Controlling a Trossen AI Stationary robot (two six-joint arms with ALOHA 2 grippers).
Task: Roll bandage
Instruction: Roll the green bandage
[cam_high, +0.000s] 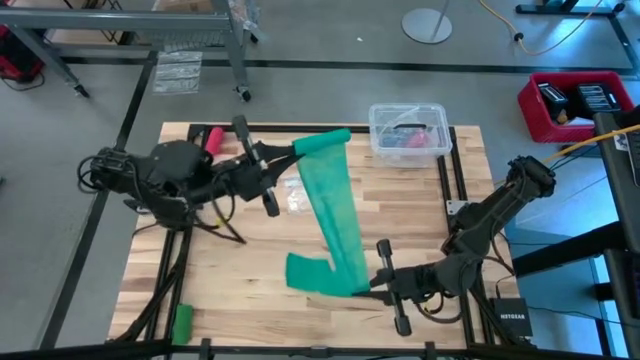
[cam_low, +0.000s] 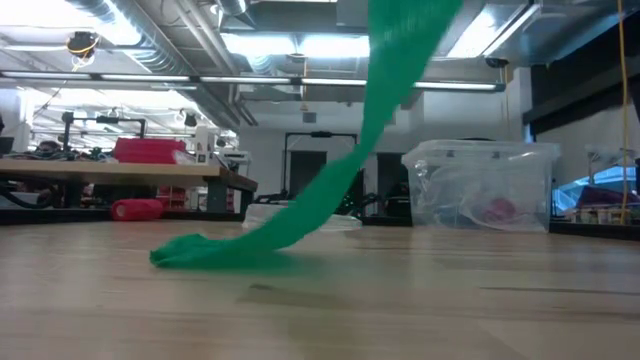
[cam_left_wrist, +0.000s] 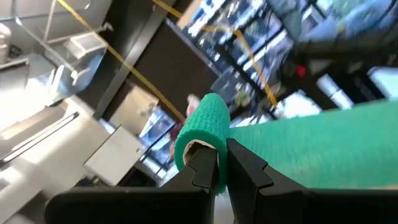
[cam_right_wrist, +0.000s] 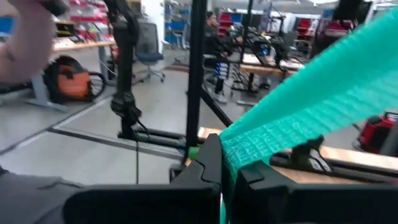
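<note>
Dark fingers of the left hand (cam_left_wrist: 221, 165) fill the foreground of its wrist view, pinched together on the rolled end of the bandage (cam_left_wrist: 311, 146), whose teal-green cloth wraps a short cylinder just above the fingertips and then spreads away as a flat band. Seen from above, this hand (cam_high: 297, 149) is over the far middle of the wooden surface (cam_high: 220, 270), holding that rolled end up in the air.

From there the bandage (cam_high: 335, 215) runs as a long strip toward the near edge, where the right hand (cam_high: 372, 284) is closed on it. In the right wrist view, the two fingers (cam_right_wrist: 208, 171) are clamped on the cloth, and the band rises away from them at a slant. Beyond that grip, a loose tail of the strip hangs down to the boards, to the left of the right hand. The low view shows the end of the same tail bunched on the wood, with the band (cam_low: 300, 225) climbing from it in a curve out of the picture's top.

A clear plastic box (cam_high: 408, 131) with a lid stands near the far right corner, holding something pinkish. A pink-red roll (cam_high: 213, 138) lies at the far left, beside the left arm, and a small bright-green roll (cam_high: 182, 321) sits at the near left corner.
</note>
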